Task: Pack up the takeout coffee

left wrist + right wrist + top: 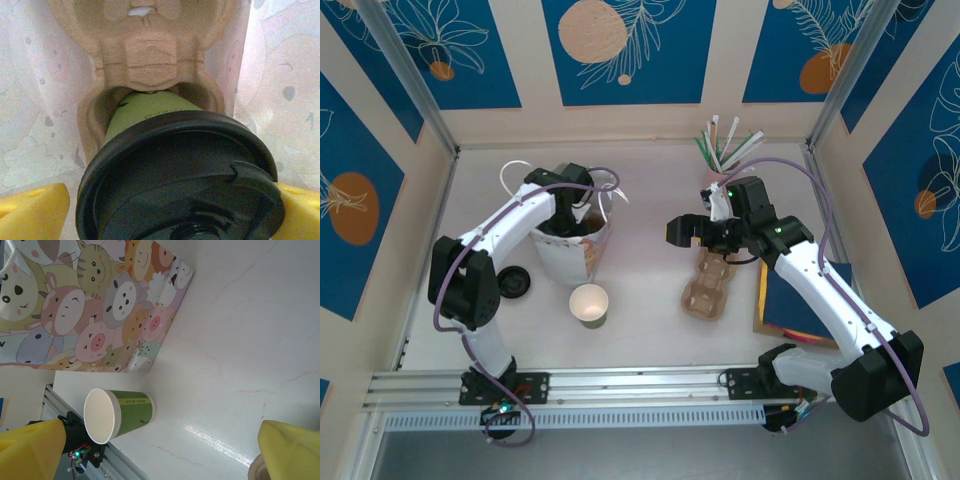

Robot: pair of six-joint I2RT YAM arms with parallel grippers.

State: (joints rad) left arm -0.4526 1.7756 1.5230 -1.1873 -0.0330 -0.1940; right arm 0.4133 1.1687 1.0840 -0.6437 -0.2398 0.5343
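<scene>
Top view: left gripper [565, 212] down inside gift bag [570, 258] at 10 o'clock. Left wrist: takeout coffee [175, 190] seated in pulp carrier [150, 60], fingers [30, 212] wide at 4 and 8 o'clock. Right wrist: right gripper [160, 445] wide, empty. Packing appears nearly done; withdrawal remains.

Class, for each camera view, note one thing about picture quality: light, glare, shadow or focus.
Top external: even light, only soft shadows on the table. Left wrist: the takeout coffee's black lid is so close that its near edge goes soft; the bag's walls look washed out. Right wrist: glare streaks the table near the sharp lidless cup; the yellow fingers blur.
</scene>
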